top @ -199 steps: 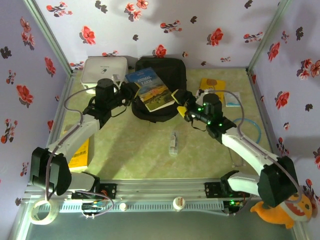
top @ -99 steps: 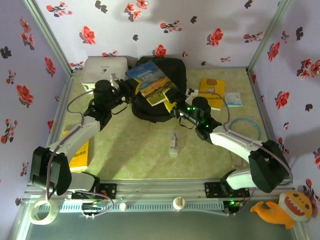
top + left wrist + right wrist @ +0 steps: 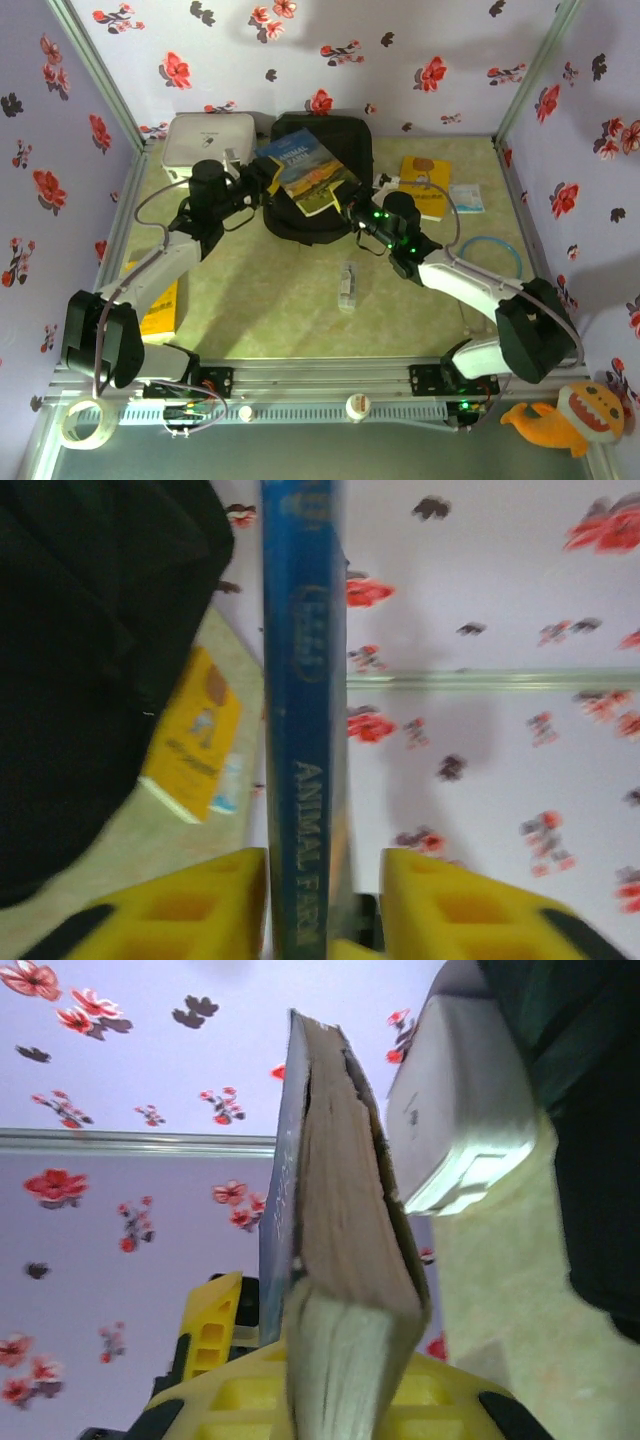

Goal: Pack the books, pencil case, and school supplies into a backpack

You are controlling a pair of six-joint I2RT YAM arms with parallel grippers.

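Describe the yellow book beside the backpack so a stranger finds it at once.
Find the big black backpack at the back wall. The yellow book lies flat just right of it. It is larger than the white-blue packet beside it.

The Animal Farm book (image 3: 305,730) runs off the left wrist view's top and bottom edges. From above, it hides part of the black backpack (image 3: 352,145). The cover of the yellow book (image 3: 195,735) is blurred.
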